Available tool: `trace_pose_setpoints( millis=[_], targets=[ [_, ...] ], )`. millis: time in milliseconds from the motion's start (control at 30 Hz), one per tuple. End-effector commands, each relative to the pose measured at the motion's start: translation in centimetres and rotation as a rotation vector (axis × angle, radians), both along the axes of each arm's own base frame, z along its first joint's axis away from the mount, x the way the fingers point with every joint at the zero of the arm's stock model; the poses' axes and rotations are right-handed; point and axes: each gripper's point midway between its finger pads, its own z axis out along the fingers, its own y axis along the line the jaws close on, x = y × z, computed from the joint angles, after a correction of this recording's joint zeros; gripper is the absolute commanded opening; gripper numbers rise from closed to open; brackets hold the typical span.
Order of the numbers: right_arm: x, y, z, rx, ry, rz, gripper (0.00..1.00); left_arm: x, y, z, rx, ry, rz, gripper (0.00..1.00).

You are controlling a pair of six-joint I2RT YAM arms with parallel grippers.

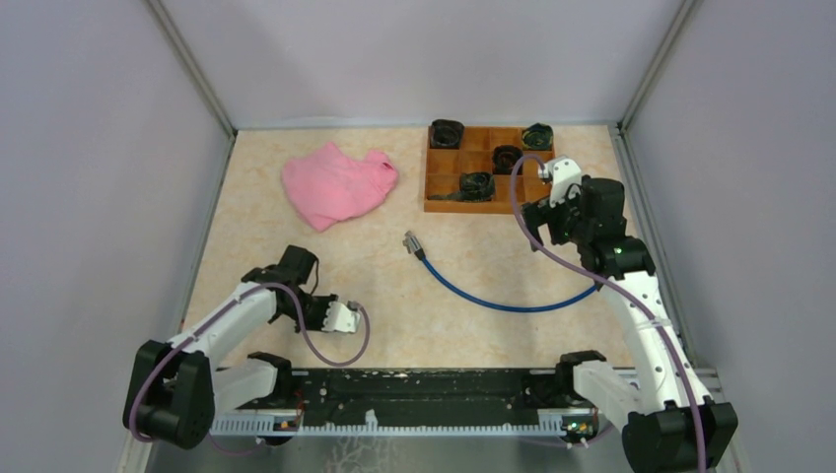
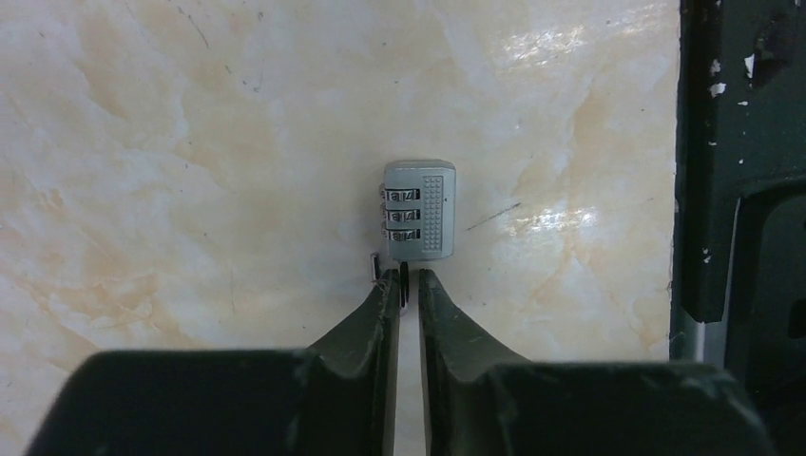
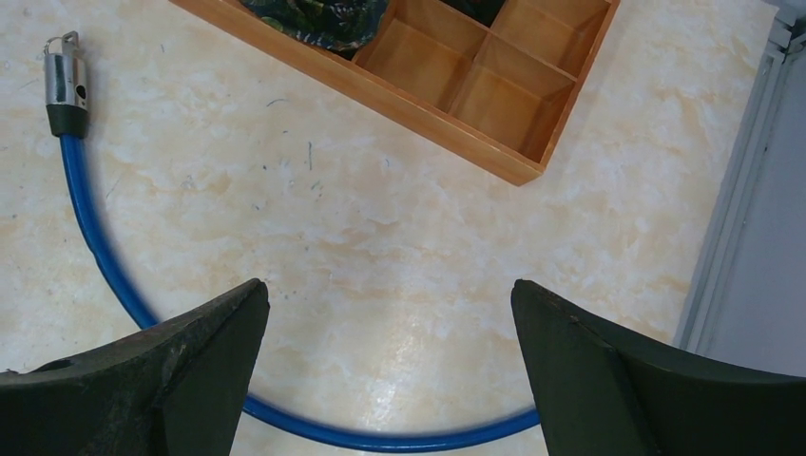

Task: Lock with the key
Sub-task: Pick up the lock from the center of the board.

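Shackle detail is mostly hidden where the left fingers, nearly pressed together, pinch the top of the silver three-dial padlock lying on the marbled counter. Right fingers hang spread wide over a glossy blue cable. Wooden tray compartments hold dark crumpled items, partly cropped.

Left arm and right arm: white link shells between black joint housings, with black blocks at the bases. A thin purple cable runs along each arm. Both arms are bolted to a black mounting rail; its paint is chipped and a white toothed strip lines its near edge.

Left gripper: fingers dark, tapering to narrow tips, scuffed. Right gripper: broad dark wedge fingers, edges worn.

A small green spot on the right arm's upper joint is possibly an indicator light.
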Motion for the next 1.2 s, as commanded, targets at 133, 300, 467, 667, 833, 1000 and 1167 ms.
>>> trace_pose_setpoints(
  millis=[133, 300, 467, 667, 833, 1000, 1167],
  targets=[
    [0.8, 1.8, 1.9, 0.024, -0.071, 0.101, 0.99, 0.9, -1.6, 2.6, -0.062, 0.037, 0.092, 0.02],
    [1.0, 5.1, 3.5, 0.086, -0.094, 0.287, 0.99, 2.3, -6.0, 8.3, -0.263, 0.165, 0.213, 0.00],
    [1.5, 8.7, 5.1, 0.136, -0.111, 0.443, 0.99, 3.9, -9.8, 13.4, -0.384, 0.287, 0.280, 0.00],
    [0.1, 15.1, 5.9, 0.285, -0.081, 0.737, 0.99, 6.7, -13.7, 18.3, -0.480, 0.295, 0.264, 0.00],
    [-2.0, 19.3, 6.1, 0.448, -0.048, 0.966, 0.87, 7.0, -17.0, 21.7, -0.564, 0.362, 0.196, 0.00],
    [-4.6, 21.5, 5.2, 0.520, -0.013, 1.114, 0.71, 7.1, -19.1, 23.0, -0.589, 0.393, 0.178, 0.00],
    [-6.4, 22.3, 3.7, 0.515, 0.007, 1.169, 0.64, 6.6, -20.4, 23.1, -0.582, 0.411, 0.178, 0.00]
  ],
)
